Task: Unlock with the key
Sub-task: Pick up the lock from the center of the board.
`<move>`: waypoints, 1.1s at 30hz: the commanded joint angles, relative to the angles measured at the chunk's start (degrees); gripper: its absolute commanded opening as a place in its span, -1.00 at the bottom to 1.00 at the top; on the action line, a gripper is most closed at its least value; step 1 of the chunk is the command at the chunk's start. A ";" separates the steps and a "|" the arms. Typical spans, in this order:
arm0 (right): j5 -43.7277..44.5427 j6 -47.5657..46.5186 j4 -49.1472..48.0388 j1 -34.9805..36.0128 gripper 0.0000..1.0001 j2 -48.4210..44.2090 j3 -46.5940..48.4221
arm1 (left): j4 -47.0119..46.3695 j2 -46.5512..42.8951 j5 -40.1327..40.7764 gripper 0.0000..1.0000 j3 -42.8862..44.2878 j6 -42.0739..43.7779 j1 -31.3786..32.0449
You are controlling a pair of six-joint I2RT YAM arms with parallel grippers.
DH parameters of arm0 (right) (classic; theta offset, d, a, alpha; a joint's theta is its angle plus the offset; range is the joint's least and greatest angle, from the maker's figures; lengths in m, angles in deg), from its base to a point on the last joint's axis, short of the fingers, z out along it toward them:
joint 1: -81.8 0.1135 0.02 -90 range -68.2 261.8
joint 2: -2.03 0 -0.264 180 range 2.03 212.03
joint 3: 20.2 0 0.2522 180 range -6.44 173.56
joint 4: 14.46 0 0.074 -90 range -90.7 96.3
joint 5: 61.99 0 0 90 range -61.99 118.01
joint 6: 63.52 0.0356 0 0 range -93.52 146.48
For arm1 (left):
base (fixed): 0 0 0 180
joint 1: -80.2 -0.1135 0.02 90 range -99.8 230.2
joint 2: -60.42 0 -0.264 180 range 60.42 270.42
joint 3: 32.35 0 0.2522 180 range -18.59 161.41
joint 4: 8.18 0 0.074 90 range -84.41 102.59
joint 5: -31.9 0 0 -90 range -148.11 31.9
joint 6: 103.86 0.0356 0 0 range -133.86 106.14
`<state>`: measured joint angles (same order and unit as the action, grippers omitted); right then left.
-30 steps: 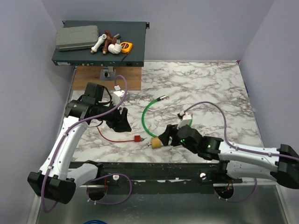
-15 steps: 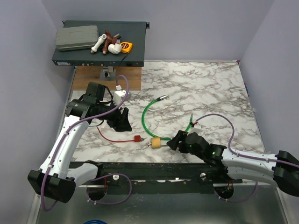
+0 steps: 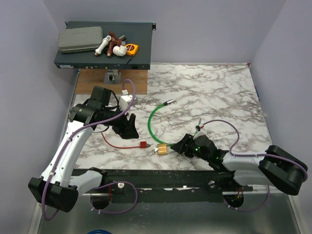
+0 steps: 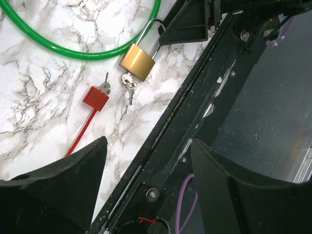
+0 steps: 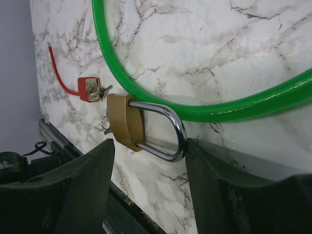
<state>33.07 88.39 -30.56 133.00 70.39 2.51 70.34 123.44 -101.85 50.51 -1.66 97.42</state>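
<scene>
Padlock (image 5: 126,122) on worktop (image 4: 39,97) lies between the open jaws of right gripper (image 5: 148,151), key (image 4: 129,92) just beside its body; left gripper (image 4: 146,146) open, empty.

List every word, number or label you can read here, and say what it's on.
No text can be read in any view.
The brass padlock with silver shackle shows no marking.
The label on the yellow tape measure is too blurred.
The front-panel markings on the dark rack unit are too small.
</scene>
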 commanded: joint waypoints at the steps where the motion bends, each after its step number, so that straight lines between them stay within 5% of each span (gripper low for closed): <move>1: -4.62 -0.73 -5.48 -0.95 0.20 3.36 0.11 | 0.23 -0.34 -1.42 0.40 0.65 1.17 0.49; 6: -6.24 0.26 -10.26 -1.27 -0.16 5.80 -1.35 | 0.36 -0.53 -1.33 0.41 -0.41 2.33 0.54; 11: -5.24 0.89 -17.08 -1.31 -0.97 6.61 -3.19 | 0.57 -1.42 -1.10 0.41 -1.34 3.01 0.54; 18: -5.47 -2.16 -22.93 -1.37 -0.99 3.28 -2.67 | 2.79 -1.48 -1.84 0.42 -0.50 5.97 0.63; 25: -5.24 -14.56 -4.37 -1.32 -0.99 -5.34 7.84 | 2.85 0.17 -4.43 0.44 0.20 8.75 3.52; 33: -9.41 -24.90 3.09 -1.28 -0.99 -1.41 15.14 | -7.29 -1.71 -7.42 0.58 -10.56 19.83 7.82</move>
<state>26.97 69.79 -30.50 131.71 67.09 14.14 68.33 122.18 -105.79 43.95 10.47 103.78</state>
